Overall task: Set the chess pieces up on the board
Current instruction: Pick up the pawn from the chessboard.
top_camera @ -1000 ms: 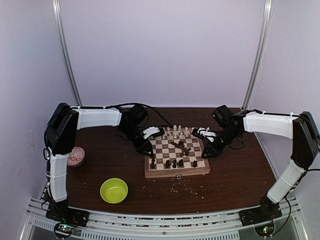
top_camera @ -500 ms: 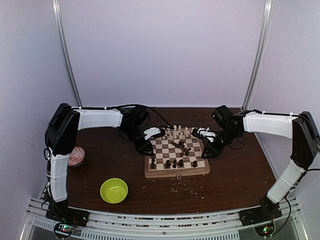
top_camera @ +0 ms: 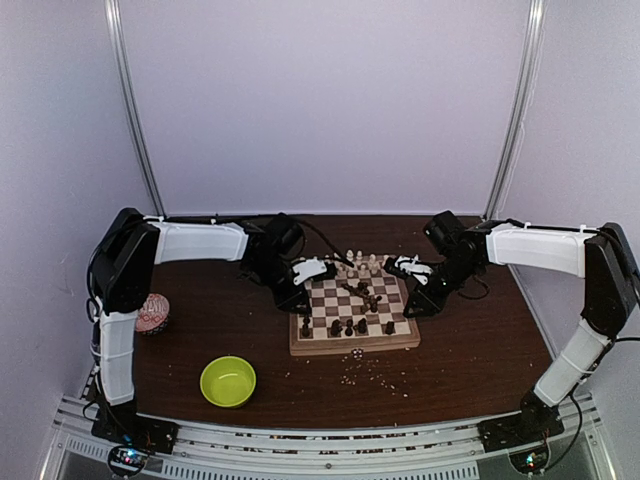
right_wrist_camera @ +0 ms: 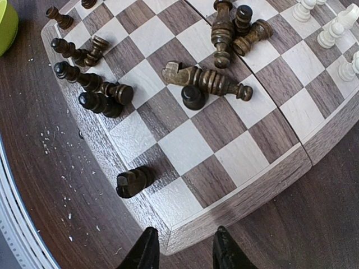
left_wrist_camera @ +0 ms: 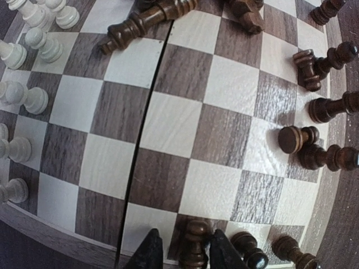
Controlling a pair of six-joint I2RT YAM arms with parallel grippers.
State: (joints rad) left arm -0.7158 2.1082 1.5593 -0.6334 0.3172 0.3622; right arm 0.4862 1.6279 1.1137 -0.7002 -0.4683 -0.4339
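The board [top_camera: 355, 346] lies mid-table. Pale chess pieces [top_camera: 355, 265] stand along its far rows, and dark ones [top_camera: 350, 326] stand or lie in the middle and the near rows. In the left wrist view my left gripper [left_wrist_camera: 185, 255] is open at the board's left edge. An upright dark pawn [left_wrist_camera: 194, 249] stands between its fingers [left_wrist_camera: 150, 252], close to the right one and apart from the left one. My right gripper [right_wrist_camera: 182, 249] hangs open over the board's corner [right_wrist_camera: 241, 190], holding nothing. A dark piece [right_wrist_camera: 134, 181] stands upright nearby.
A lime-green bowl [top_camera: 228, 380] sits at the front left, a pink-and-white cup [top_camera: 152, 313] at the far left. Pale crumbs [top_camera: 365, 375] are scattered in front of the board. Several dark pieces [right_wrist_camera: 207, 80] lie toppled mid-board. Both arms flank the board.
My left gripper has shifted slightly right onto the board's edge, and its jaws have narrowed around the dark pawn. The right arm has not moved.
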